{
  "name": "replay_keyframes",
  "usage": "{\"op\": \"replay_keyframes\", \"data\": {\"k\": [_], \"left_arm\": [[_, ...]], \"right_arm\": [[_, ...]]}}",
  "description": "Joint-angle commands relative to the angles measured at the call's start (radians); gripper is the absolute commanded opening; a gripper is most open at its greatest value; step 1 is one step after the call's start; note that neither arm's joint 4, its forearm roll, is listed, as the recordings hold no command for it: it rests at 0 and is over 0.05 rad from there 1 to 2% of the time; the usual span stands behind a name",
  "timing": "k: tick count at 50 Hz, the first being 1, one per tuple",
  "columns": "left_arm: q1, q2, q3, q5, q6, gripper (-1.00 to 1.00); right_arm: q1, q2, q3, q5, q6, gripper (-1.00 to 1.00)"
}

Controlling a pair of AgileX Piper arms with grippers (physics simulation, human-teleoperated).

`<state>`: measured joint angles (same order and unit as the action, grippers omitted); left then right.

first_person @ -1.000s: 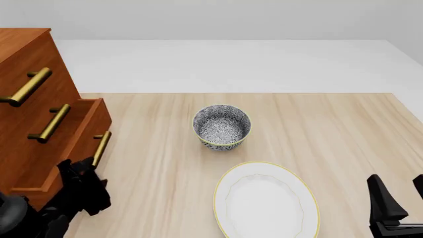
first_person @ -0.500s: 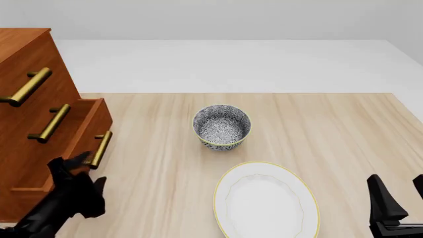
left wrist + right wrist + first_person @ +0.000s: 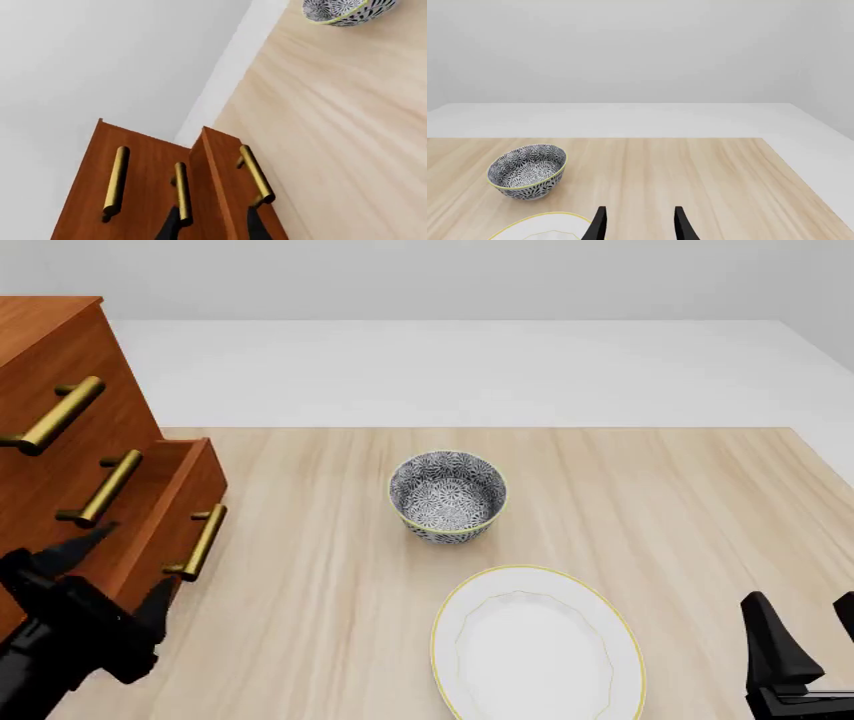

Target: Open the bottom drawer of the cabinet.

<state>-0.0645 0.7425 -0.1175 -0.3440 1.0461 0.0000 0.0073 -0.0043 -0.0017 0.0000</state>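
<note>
Left wrist view showed the left gripper [image 3: 212,226] with its fingers [image 3: 171,227] spread and holding nothing, pointed at the cabinet [image 3: 143,192]. The bottom drawer [image 3: 227,195] stood proud of the two fronts above it, so it was partly out. One fingertip lay over the middle handle [image 3: 181,192]; the other sat just beside the end of the bottom handle [image 3: 256,173]. To do the pull well, I judged the fingers needed to straddle the bottom handle alone, close on its middle, and draw straight away from the cabinet front; catching the middle bar would have been the likely fault. A patterned bowl [image 3: 347,10] lay well away from the cabinet on the pale wooden tabletop [image 3: 333,125], before a plain white wall.

Front view put the left gripper [image 3: 114,580] low beside the cabinet [image 3: 54,490], near the bottom drawer [image 3: 167,510] but apart from its handle [image 3: 200,538]. The bowl [image 3: 447,495] stood well clear of the cabinet, with a white plate [image 3: 538,653] further off. The right gripper [image 3: 801,635] sat parked at the tabletop's far side from the cabinet, its fingers apart.

Right wrist view showed the right gripper [image 3: 637,225] with spread, empty fingers, the bowl [image 3: 527,171] ahead, and bare light-grey walls behind the tabletop [image 3: 694,175]
</note>
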Motion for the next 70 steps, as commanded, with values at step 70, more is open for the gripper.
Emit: {"op": "replay_keyframes", "data": {"k": [70], "left_arm": [[0.154, 0.053, -0.384, 0.553, -0.996, 1.0]], "right_arm": [[0.0, 0.0, 0.0, 0.0, 0.0, 1.0]]}}
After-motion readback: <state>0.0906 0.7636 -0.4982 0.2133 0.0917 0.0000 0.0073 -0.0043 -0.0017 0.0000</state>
